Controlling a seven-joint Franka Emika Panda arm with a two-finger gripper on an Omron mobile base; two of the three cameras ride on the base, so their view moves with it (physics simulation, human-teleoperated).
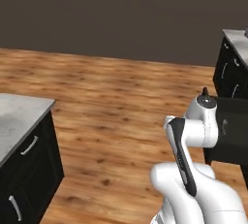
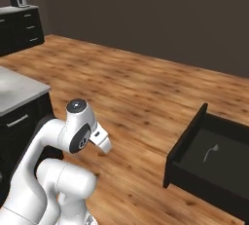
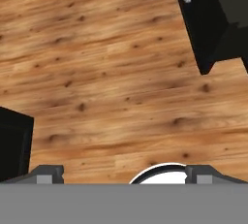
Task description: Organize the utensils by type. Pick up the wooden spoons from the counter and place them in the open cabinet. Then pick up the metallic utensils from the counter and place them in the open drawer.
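open drawer (image 2: 214, 158): right end cut off by the right base view's edge.
small utensil (image 2: 210, 153) in the drawer: too small to tell spoon from fork.
table (image 1: 14, 116): cut off by the left edge in the left base view.
pincer (image 3: 124, 174): fingertips (image 3: 47, 173) barely rise above the hand view's bottom.

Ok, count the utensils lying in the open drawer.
1: a small silver utensil lies on the dark floor of the open drawer; too small to tell its type, and the near wall may hide others.
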